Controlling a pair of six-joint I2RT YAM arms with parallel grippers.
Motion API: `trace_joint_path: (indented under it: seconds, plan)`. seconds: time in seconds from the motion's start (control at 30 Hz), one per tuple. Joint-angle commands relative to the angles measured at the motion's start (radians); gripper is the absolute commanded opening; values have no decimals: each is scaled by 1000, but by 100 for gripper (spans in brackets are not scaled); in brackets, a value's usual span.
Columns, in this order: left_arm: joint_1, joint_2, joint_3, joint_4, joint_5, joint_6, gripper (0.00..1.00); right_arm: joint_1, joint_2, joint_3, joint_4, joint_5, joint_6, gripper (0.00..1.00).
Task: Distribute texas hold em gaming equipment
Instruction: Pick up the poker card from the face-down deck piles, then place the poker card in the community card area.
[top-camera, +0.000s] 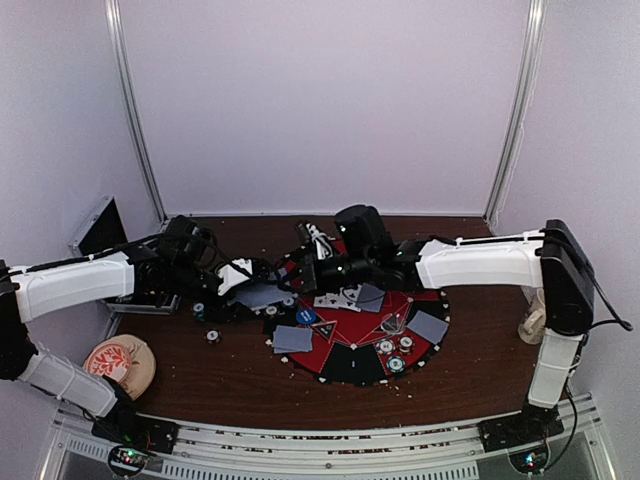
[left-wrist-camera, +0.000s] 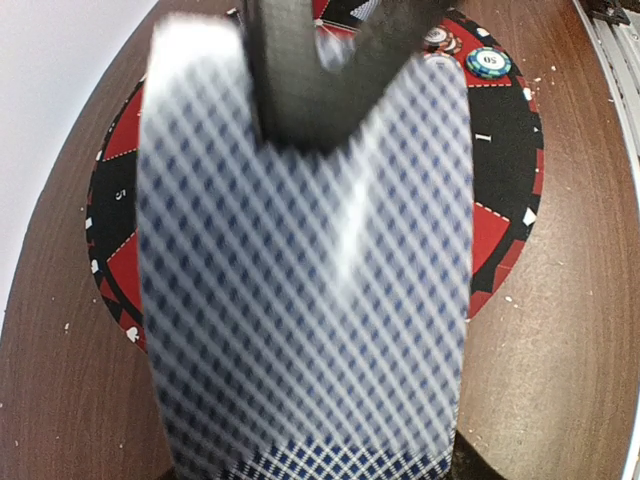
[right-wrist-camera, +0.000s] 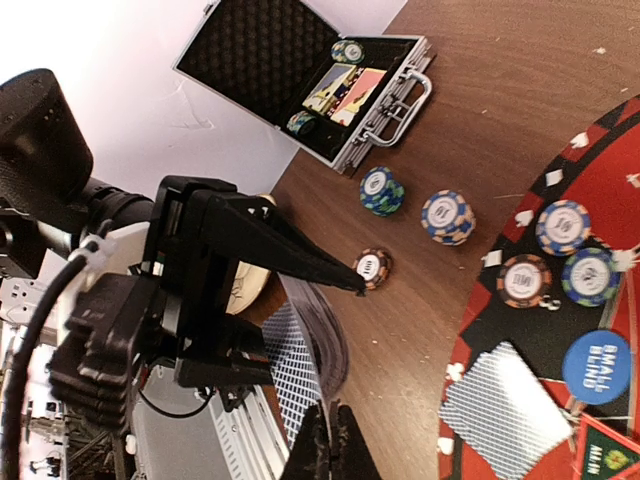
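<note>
Starting nearest the arm bases, you have a teal chip (top-camera: 396, 364) and two pale chips (top-camera: 385, 346) sitting on the near part of the round red-and-black mat (top-camera: 350, 368), with grey-blue card backs lying flat at its left (top-camera: 292, 338) and right (top-camera: 428, 326). Just past them a blue disc (top-camera: 305, 316) reading SMALL BLIND rests on the mat near a few face-up cards (top-camera: 335, 298), and loose chips (top-camera: 213, 336) lie on the brown worktop (top-camera: 470, 380) left of the mat. Further on, your left claw (top-camera: 236, 277) is pinched on a held deck of cards at the mat's left edge; its back shows a fine blue lattice on white and fills the left wrist view. Your right claw (right-wrist-camera: 328, 425) sits just beside that deck, and you cannot tell whether its fingers are apart or together. Farthest left, the open metal case (right-wrist-camera: 250, 50) holds more chips and cards.
</note>
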Motion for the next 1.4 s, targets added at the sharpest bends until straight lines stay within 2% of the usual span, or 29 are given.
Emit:
trace_joint_path:
  seconds: [0.0, 0.23, 0.5, 0.83, 1.37]
  plan:
    - [5, -18, -4, 45, 18, 9, 54, -89, -139, -3, -285, 38, -210, 0]
    - [5, -24, -5, 44, 25, 7, 54, -151, -223, 62, -683, 166, -562, 0]
    - [5, -23, -8, 43, 44, 7, 54, -153, -175, 148, -956, 308, -747, 0]
    - [5, -41, -14, 42, 50, 8, 54, -162, -67, 265, -1090, 410, -856, 0]
    - [5, -29, -18, 43, 43, 9, 54, -214, 126, 356, -1116, 444, -936, 0]
